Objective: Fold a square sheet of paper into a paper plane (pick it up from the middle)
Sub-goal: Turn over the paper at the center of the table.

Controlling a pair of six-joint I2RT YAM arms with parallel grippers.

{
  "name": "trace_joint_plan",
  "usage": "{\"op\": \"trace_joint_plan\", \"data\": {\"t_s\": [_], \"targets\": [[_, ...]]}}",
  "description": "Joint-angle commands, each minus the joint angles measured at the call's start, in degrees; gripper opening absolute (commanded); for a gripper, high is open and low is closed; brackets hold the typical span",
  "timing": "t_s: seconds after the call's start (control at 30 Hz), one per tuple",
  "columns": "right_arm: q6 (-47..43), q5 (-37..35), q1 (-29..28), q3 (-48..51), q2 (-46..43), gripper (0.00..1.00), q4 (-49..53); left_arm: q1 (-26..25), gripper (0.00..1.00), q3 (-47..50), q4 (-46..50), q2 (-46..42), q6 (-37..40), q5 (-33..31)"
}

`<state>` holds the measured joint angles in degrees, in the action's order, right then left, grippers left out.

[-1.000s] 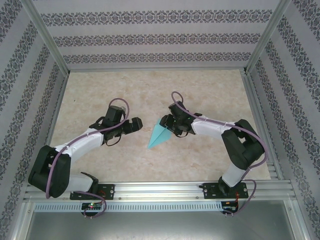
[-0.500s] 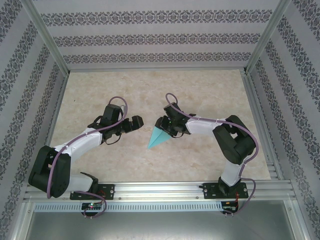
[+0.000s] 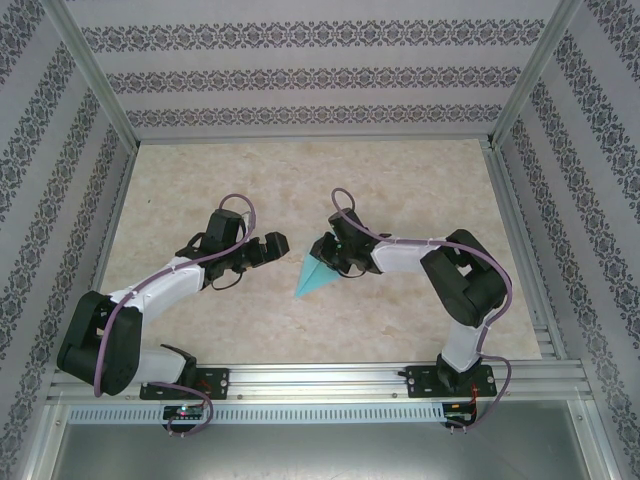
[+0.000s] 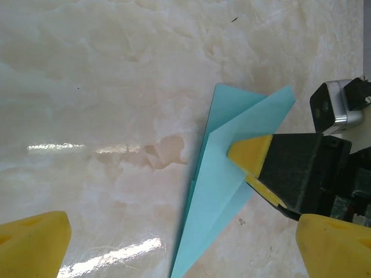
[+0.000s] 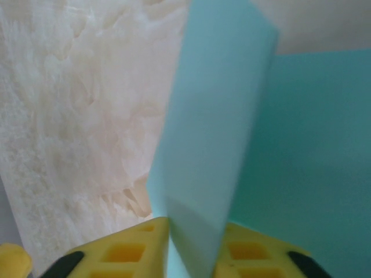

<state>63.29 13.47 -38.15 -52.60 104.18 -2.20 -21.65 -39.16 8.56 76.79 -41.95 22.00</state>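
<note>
Right gripper (image 3: 327, 256), jaws pinched on the wide far end of the paper plane (image 3: 312, 276); the tip points near-left, apparently just above the table (image 3: 400, 180) centre. Left gripper (image 3: 279, 245), jaws spread wide and empty, sits just left of the plane.

2 black-and-white arms (image 3: 160, 285), purple cables (image 3: 236, 197)

Beige marbled table (image 3: 200, 180), patterned walls (image 3: 300, 75), aluminium rail (image 3: 320, 375) along near edge
</note>
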Motion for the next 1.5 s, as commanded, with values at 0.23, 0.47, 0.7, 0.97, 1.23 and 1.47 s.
{"op": "trace_joint_plan", "data": {"t_s": [0.23, 0.47, 0.7, 0.97, 1.23, 1.47], "targets": [[-2.04, 0.78, -0.28, 5.31, -7.3, 0.04, -10.9, 2.95, 1.0, 0.63, -3.94, -0.58, -2.53, 10.06], [-2.51, 12.55, 1.24, 6.37, -13.95, 0.04, -20.25, 2.96, 1.0, 2.25, -14.11, -1.84, -5.34, 21.9], [2.9, 21.86, 3.0, 4.43, -15.0, 0.05, -28.04, 0.65, 1.0, 3.26, -29.29, -0.87, -11.99, 31.18], [9.78, 27.18, 4.17, 4.47, -12.1, 0.05, -37.98, -0.44, 0.76, 3.79, -37.45, -0.67, -17.12, 30.9], [9.19, 27.83, 5.28, 5.95, -11.63, 0.06, -36.62, -0.43, 0.43, 4.35, -35.65, -1.71, -16.01, 27.13], [3.81, 27.27, 6.37, 4.81, -13.23, 0.18, -26.79, -0.47, 0.18, 3.23, -30.21, -1.8, -12.31, 25.15]]}}
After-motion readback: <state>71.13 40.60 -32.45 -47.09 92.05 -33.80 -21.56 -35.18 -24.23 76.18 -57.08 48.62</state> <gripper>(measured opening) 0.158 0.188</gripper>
